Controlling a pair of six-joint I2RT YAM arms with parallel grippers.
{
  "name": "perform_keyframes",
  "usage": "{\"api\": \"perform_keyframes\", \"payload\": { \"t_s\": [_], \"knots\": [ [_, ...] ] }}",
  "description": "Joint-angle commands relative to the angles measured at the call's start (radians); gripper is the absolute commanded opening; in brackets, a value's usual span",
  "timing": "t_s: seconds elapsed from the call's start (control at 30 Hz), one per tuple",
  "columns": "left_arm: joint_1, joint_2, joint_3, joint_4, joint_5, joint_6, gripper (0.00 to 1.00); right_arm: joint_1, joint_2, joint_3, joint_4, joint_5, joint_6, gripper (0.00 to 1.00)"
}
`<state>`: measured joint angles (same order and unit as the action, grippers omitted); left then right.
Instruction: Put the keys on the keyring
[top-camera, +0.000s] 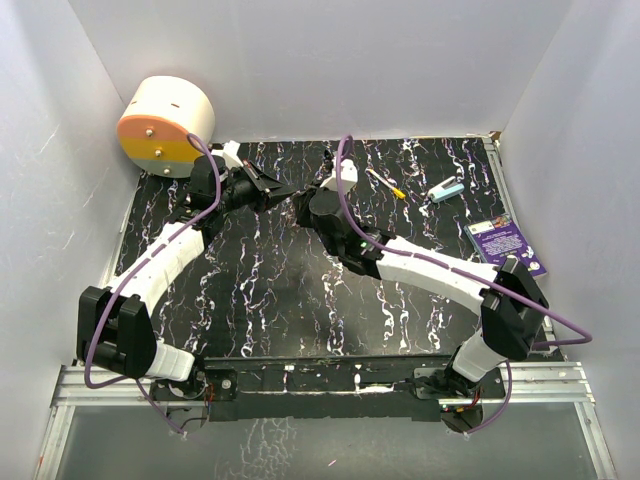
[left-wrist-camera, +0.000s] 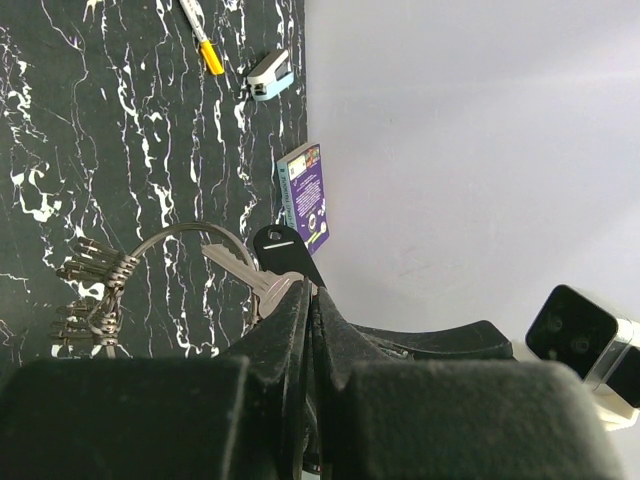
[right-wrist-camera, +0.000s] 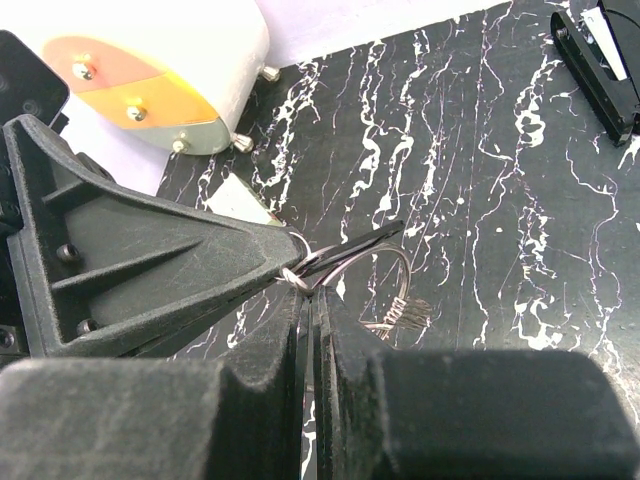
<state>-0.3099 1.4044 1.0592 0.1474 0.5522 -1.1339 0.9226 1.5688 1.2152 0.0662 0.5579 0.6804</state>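
Left gripper: fingers were pressed together with no gap, pinching the near end of a key, at the lower centre of the left wrist view.
Key: silvery and flat, it jutted up and to the left from the left fingertips, crossing under the arc of the ring.
Black tag: small, with a hole at its top, it stood just above the key at the same fingertips.
Keyring: a thin wire arc left of centre in the left wrist view, held off the mat, its right end running in toward the key.
Wire coils: two tight twisted bundles sat at the left end of the ring.
Right gripper: fingers were closed tight on the wire of the keyring at the lower centre of the right wrist view. The left gripper's black wedge came in from the left and met it tip to tip.
Meeting place: the two grippers met at the upper centre of the top view, above the mat.
Mat: black with white veining.
Cylinder: white with an orange face, upper left, at the mat's corner.
Yellow-handled tool: it lay flat on the mat, right of the grippers and apart from them.
Light-blue item: small, just right of the tool.
Purple booklet: it lay at the mat's right edge.
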Motion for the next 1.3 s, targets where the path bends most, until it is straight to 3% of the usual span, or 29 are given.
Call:
{"api": "perform_keyframes", "payload": {
  "t_s": [0.0, 0.9, 1.17, 1.27],
  "knots": [
    [-0.037, -0.068, 0.024, 0.015, 0.109, -0.008, 0.00, -0.009, 0.023, 0.072, 0.071, 0.007, 0.004, 0.08],
    [-0.044, -0.071, 0.043, 0.008, 0.122, -0.024, 0.00, -0.032, 0.072, 0.129, 0.011, -0.065, 0.012, 0.08],
    [0.017, -0.059, 0.003, -0.027, 0.039, 0.093, 0.00, -0.051, -0.121, -0.040, -0.087, -0.011, -0.003, 0.08],
    [0.026, -0.046, -0.032, -0.025, 0.010, 0.130, 0.00, -0.106, -0.192, -0.115, -0.122, -0.084, 0.000, 0.08]
  ]
}}
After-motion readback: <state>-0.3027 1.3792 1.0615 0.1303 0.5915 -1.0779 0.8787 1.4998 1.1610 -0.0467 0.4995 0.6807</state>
